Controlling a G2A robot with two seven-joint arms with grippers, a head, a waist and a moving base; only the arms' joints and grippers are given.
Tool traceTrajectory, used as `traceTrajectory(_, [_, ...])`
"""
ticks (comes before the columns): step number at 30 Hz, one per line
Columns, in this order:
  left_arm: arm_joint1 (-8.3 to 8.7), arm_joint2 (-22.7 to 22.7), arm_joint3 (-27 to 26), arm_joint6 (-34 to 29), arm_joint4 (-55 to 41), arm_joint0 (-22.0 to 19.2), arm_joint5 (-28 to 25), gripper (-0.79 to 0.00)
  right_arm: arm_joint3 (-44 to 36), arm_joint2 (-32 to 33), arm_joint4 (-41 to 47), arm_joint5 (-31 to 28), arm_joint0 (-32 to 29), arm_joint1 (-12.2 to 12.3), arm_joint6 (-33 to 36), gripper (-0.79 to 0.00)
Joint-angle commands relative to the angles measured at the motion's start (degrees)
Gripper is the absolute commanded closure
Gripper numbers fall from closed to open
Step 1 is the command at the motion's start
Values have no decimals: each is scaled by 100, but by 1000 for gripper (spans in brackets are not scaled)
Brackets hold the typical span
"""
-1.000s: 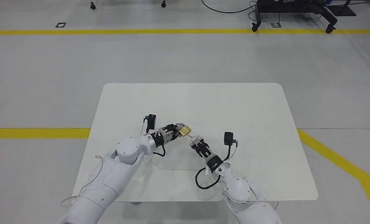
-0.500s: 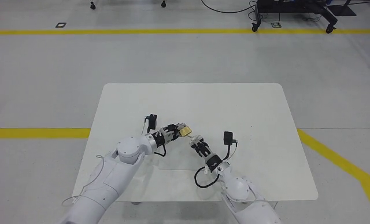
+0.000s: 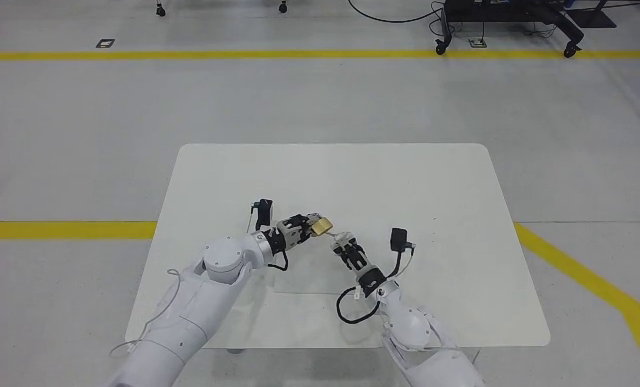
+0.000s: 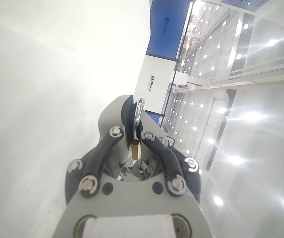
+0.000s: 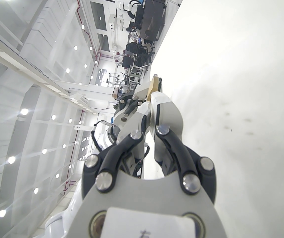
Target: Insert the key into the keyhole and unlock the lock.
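The brass padlock [image 3: 320, 225] is held well above the white table [image 3: 430, 187] near its middle, and my left gripper [image 3: 308, 225] is shut on it. In the left wrist view the brass body [image 4: 136, 151] sits between the fingers and the silver shackle [image 4: 139, 108] sticks out past the tips. My right gripper [image 3: 345, 247] is close beside the lock, pointing at it with its fingers [image 5: 165, 112] pressed together. The key is almost wholly hidden between them. The right wrist view has the lock [image 5: 154, 84] just beyond my right gripper [image 5: 151, 102].
Bare table top lies all around both grippers, with its edges far from them. Yellow floor lines [image 3: 300, 55] and wheeled equipment [image 3: 520, 17] stand beyond the far edge of the table.
My right gripper has shifted a little to the right, staying close to the lock. The left gripper and the padlock have kept still.
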Motion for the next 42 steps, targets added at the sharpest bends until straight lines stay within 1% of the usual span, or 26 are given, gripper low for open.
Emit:
traceTrajectory(1, [-6, -11, -2, 7, 16, 3, 11, 0, -1, 6, -3, -6, -9, -8, -20, 0])
traceTrajectory(9, [-33, -47, -14, 4, 41, 24, 69, 0, -9, 22, -96, 4, -43, -49, -226, 0])
traceTrajectory(25, [-115, -55, 33, 43, 68, 20, 139, 0, 39, -26, -340, 199, -1, -136, -420, 0])
traceTrajectory(42, [-196, -68, 135, 108, 147, -13, 196, 0, 130, -177, -617, 278, 66, -238, -423, 0])
